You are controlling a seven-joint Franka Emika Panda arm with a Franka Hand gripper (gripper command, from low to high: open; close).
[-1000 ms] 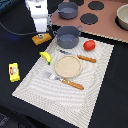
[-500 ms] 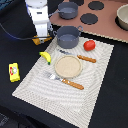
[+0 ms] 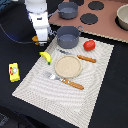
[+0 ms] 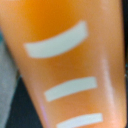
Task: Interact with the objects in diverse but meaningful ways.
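"Where is the bread loaf [image 4: 70, 65]?"

"Right under the gripper [image 3: 41, 39], by the mat's [image 3: 70, 100] far corner; the wrist view is full of its orange crust with 3 pale stripes."

"Is the gripper holding it?"

"I cannot tell. 1 pot [image 3: 68, 36] sits just beside; the banana [image 3: 46, 57] lies near."

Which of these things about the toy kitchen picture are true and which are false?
1. The tomato lies on the striped mat. True.
2. The banana sits inside a pot. False: it lies at the mat's edge, outside the nearer pot.
3. The yellow packet is on the mat. False: it lies off the mat, on the black table.
4. The fork lies beside the round plate. True.
5. The wrist view is filled by the orange bread loaf. True.
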